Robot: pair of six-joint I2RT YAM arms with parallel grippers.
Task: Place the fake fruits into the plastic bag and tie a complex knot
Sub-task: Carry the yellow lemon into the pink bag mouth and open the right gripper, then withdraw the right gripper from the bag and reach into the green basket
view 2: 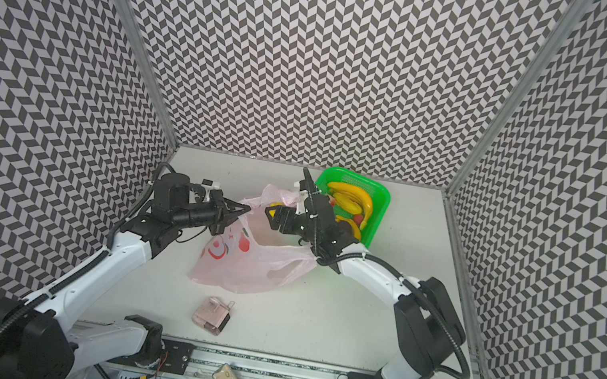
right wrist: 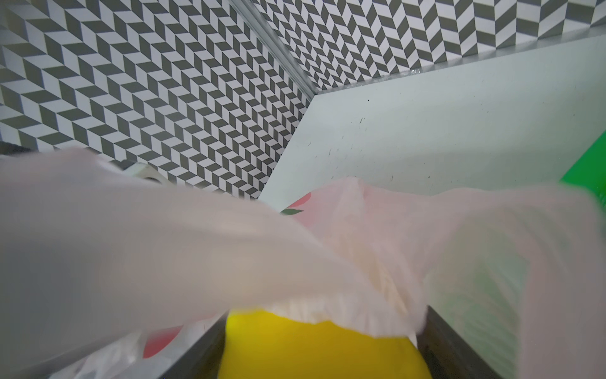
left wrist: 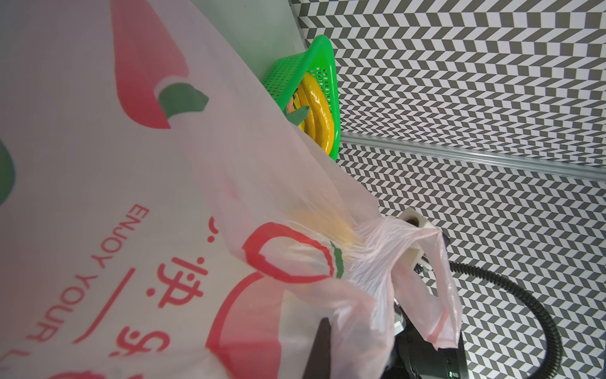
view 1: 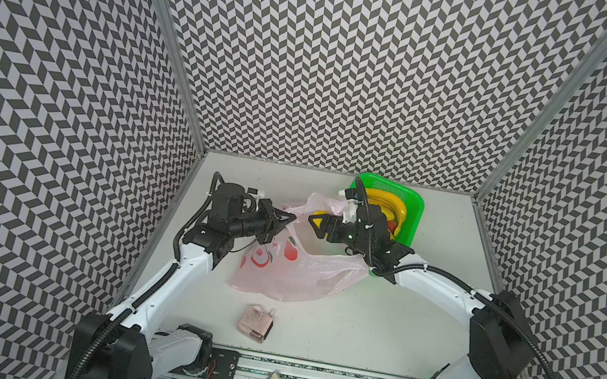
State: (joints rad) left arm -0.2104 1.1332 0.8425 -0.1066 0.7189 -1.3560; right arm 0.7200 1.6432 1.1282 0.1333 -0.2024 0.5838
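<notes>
We see both arms stretched inward to mid-frame. The left gripper (view 1: 287, 219) is clamped on the plastic bag (view 1: 298, 278) rim, and the right gripper (view 1: 316, 221) clasps a yellow fake fruit (right wrist: 321, 347) at its mouth.

2 white arms (view 1: 176, 278) — black joints, cables

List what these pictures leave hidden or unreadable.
- Inside the plastic bag: film hides contents in both top views.
- Yellow fruit in the right gripper: kind and grip unclear; blurred film covers it, right wrist view.
- Green basket: right arm hides part, top view.
</notes>
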